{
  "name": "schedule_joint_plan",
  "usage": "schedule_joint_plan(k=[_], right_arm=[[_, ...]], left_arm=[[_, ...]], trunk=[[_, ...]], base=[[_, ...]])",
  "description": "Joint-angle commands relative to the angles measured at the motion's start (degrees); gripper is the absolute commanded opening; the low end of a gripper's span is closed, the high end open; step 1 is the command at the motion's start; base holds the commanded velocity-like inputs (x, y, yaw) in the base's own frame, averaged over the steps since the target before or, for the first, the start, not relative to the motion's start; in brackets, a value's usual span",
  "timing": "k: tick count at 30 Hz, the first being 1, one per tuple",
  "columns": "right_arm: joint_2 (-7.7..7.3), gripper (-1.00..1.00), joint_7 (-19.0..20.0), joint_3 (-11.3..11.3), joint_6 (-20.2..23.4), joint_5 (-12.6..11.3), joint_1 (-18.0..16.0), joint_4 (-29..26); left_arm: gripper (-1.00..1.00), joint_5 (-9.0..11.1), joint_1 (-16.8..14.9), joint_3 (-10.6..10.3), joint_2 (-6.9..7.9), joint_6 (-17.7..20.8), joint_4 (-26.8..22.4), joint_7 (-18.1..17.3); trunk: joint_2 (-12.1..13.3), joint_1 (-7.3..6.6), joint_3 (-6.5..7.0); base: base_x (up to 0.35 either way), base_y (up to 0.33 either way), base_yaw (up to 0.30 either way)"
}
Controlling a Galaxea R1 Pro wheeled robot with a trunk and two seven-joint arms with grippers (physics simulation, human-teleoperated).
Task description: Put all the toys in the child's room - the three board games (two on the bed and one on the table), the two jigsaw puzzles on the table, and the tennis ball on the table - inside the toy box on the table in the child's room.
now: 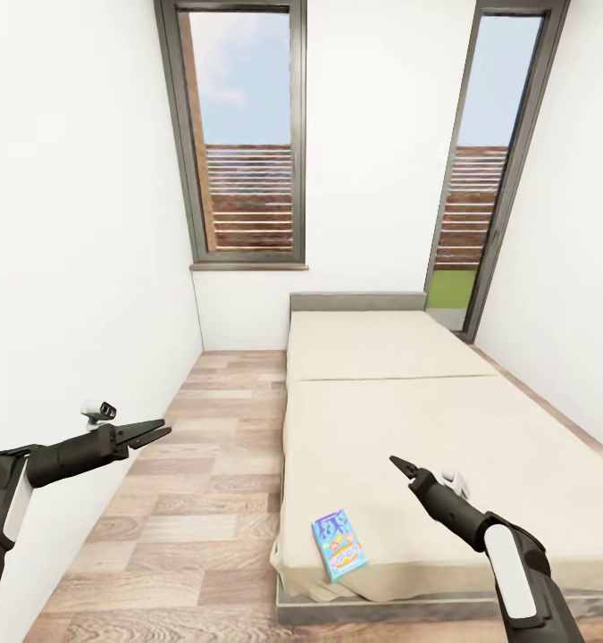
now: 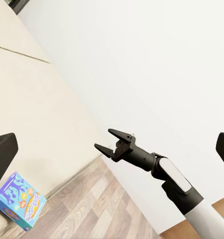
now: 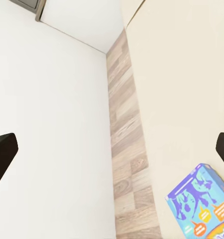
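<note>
Beige bed (image 1: 426, 420), wood-plank floor (image 1: 203, 464), two tall windows (image 1: 243, 134), perhaps fencing outside

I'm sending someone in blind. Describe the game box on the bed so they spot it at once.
Find the beige bed under the windows. At its near corner beside the wood floor lies the blue board game, a flat printed box and the sole object on the mattress.

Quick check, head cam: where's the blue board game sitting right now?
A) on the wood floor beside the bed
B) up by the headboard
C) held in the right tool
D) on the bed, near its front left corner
D. The blue board game lies flat on the bed at its near left corner, clear of both the left tool and the right tool, which hold nothing.
</note>
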Motion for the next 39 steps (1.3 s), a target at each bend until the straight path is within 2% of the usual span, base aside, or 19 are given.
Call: schedule_joint_plan(k=[1, 28, 39], right_arm=[[0.07, 1.0, 0.22, -0.21, 0.41, -0.01, -0.06, -0.03], [0.23, 1.0, 0.25, -0.19, 0.27, -0.01, -0.06, -0.01], [0.23, 1.0, 0.14, -0.26, -1.02, -0.05, -0.06, 0.29]], left_arm=[[1.0, -0.05, -0.03, -0.01, 0.01, 0.59, 0.0, -0.24], [1.0, -0.1, -0.03, -0.08, 0.01, 0.43, -0.01, -0.18], [1.0, -0.1, -0.03, -0.06, 0.01, 0.4, 0.02, -0.15]], trunk=[[-0.45, 0.22, -0.24], [-11.28, 6.15, -5.09], [-15.69, 8.57, -7.07]], base=[[0.0, 0.0, 0.0], [0.0, 0.0, 0.0], [0.0, 0.0, 0.0]])
